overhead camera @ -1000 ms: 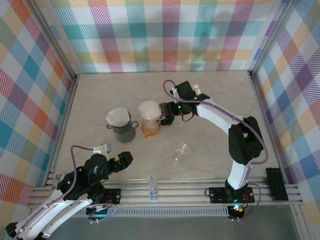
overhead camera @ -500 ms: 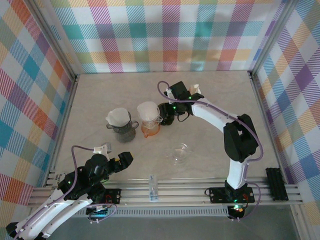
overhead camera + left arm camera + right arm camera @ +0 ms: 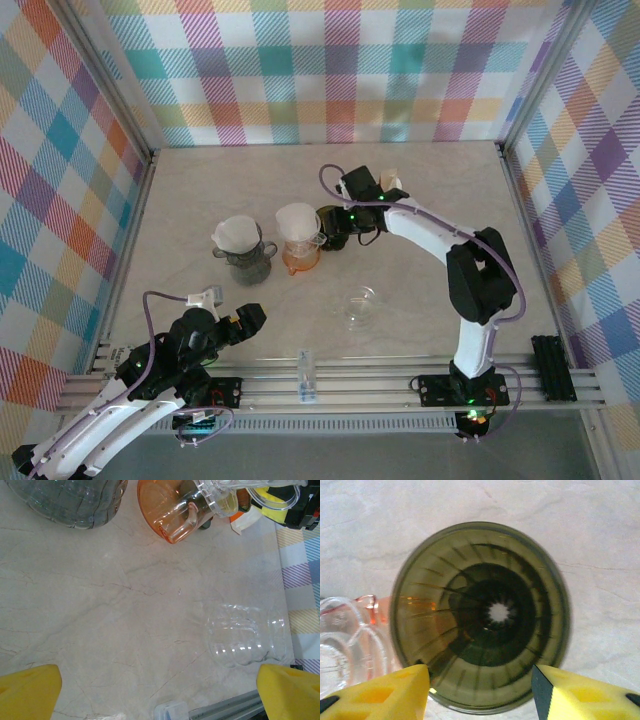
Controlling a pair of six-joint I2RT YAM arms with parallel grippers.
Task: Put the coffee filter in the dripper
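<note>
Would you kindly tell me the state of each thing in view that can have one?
Dark dripper, empty, no filter inside.
Orange server, upright, carrying a clear dripper lined with a white filter.
Grey server, upright, second filter on top.
Clear glass vessel, standing upright, empty.
Left pincer, open, holding nothing.
Right pincer, jaws apart over the dark dripper.

The pale, stone-look worktop (image 3: pixel 430 190) is carrying two jugs near its middle. The grey jug (image 3: pixel 250 264) is standing on the left, and the orange jug (image 3: pixel 300 262) is standing just beside it on the right. A clear ribbed cup (image 3: pixel 360 306) is standing upright nearer the front, well apart from the jugs. A small clear box (image 3: pixel 305 376) is lying across the metal rails (image 3: pixel 390 385) at the near edge. Bright checked walls (image 3: pixel 330 70) are standing around three sides.
</note>
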